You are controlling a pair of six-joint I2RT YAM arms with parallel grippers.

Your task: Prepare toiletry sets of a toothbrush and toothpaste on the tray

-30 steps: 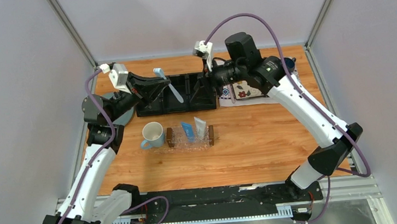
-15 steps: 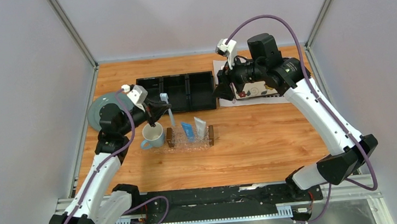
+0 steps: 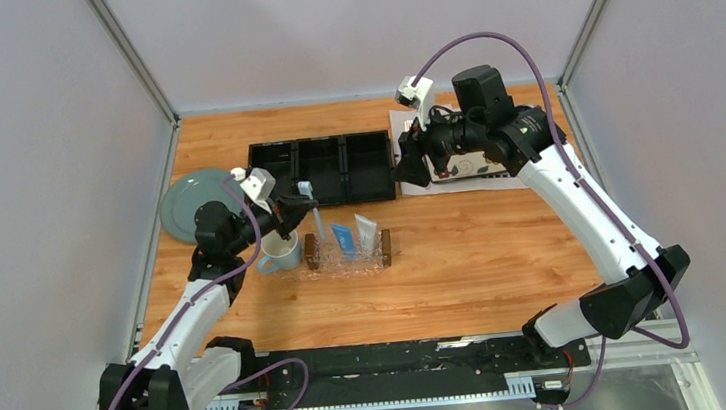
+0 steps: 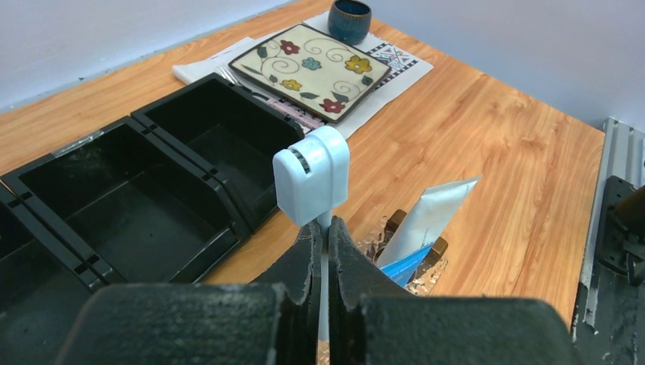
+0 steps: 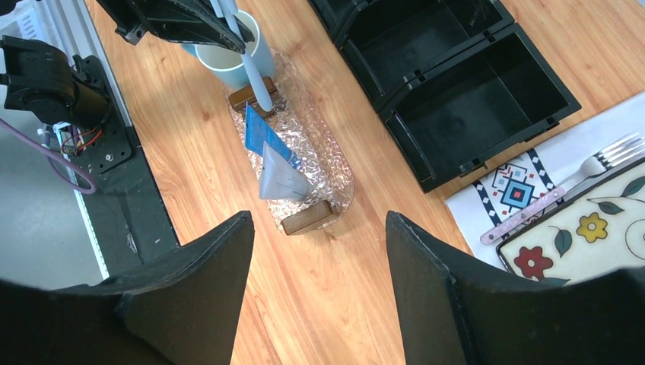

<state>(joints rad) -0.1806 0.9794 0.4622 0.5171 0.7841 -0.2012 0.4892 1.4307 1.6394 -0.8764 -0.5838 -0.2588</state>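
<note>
Wooden table (image 3: 485, 264); left pincer (image 4: 323, 230) clamped on toothbrush (image 4: 312, 181), head poking beyond; right pincer (image 5: 316, 222) apart.

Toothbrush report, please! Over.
Left gripper shut on toothbrush, at mug end of tray. Right gripper open, empty. Two toothpaste tubes inside.

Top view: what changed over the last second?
The left gripper, shut on the toothbrush, carried it from above the organizer toward the tray, beside the mug. The right gripper drew back rightward off the organizer. The tubes, tray, mug and organizer stayed put.
</note>
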